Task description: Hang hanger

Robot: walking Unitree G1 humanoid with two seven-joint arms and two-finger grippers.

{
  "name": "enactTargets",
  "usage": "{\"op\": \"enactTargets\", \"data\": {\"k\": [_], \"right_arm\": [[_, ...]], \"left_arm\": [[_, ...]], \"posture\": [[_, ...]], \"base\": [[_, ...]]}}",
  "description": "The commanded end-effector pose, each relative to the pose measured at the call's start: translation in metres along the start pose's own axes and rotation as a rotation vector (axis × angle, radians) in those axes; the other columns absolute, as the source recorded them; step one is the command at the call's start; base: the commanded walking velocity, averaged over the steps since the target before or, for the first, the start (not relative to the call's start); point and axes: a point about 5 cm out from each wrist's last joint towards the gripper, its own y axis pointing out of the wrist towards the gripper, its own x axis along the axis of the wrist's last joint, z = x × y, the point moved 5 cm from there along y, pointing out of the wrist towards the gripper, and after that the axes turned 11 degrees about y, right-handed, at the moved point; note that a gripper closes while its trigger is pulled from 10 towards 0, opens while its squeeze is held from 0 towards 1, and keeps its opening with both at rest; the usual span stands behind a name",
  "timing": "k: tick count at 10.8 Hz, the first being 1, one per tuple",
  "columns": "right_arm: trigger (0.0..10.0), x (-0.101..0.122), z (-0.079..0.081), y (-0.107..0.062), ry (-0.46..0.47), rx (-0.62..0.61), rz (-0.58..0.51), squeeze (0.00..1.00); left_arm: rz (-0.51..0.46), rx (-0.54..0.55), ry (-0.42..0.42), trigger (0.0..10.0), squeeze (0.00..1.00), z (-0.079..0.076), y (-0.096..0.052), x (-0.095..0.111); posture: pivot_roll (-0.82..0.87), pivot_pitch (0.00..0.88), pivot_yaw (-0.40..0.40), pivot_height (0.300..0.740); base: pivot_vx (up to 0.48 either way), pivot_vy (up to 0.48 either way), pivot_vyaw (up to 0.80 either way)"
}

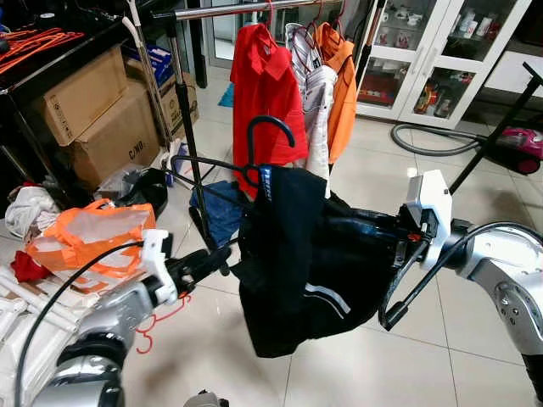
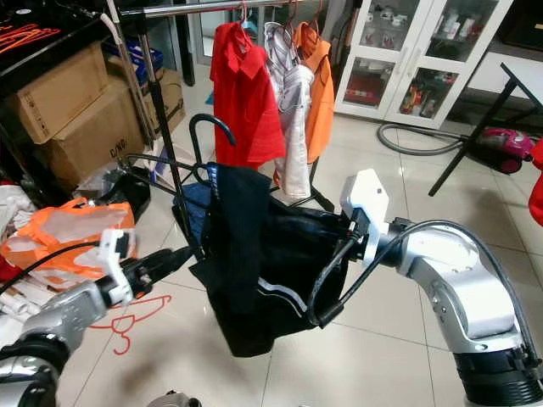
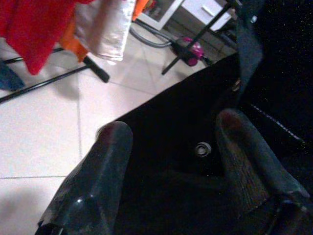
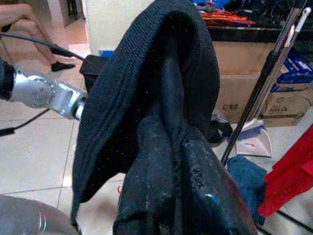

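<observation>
While the left end effector (image 1: 222, 254) sits at the lower left edge of the black garment draped on a black plastic hanger (image 1: 293, 254), its 2 fingers (image 3: 93, 181) stand apart with cloth between them. To its right, your right end effector (image 1: 373, 233) is closed on the garment's right edge. The hanger's hook (image 1: 270, 136) points up toward the silver metal rail (image 1: 237, 10), above and beyond, so the lift probably goes up and forward.
</observation>
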Motion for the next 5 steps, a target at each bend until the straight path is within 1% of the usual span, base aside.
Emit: {"op": "enactTargets", "data": {"k": [1,3,5], "right_arm": [[0.0,0.021,0.005,0.001,-0.048,0.018,-0.052,0.0],[0.0,0.028,0.011,0.003,-0.05,0.035,-0.076,0.0],[0.0,0.025,0.016,0.003,-0.043,0.045,-0.063,0.0]], "left_arm": [[-0.007,-0.031,-0.011,10.0,0.0,-0.005,0.006,0.005],[0.001,-0.059,-0.05,10.0,0.0,-0.012,0.013,0.003],[0.004,-0.1,-0.044,10.0,0.0,-0.021,0.02,0.003]], "posture": [[-0.11,0.039,-0.007,0.74],[-0.12,0.04,-0.004,0.74],[-0.13,0.034,0.001,0.74]], "base": [[0.0,0.0,0.0],[0.0,0.0,0.0],[0.0,0.0,0.0]]}}
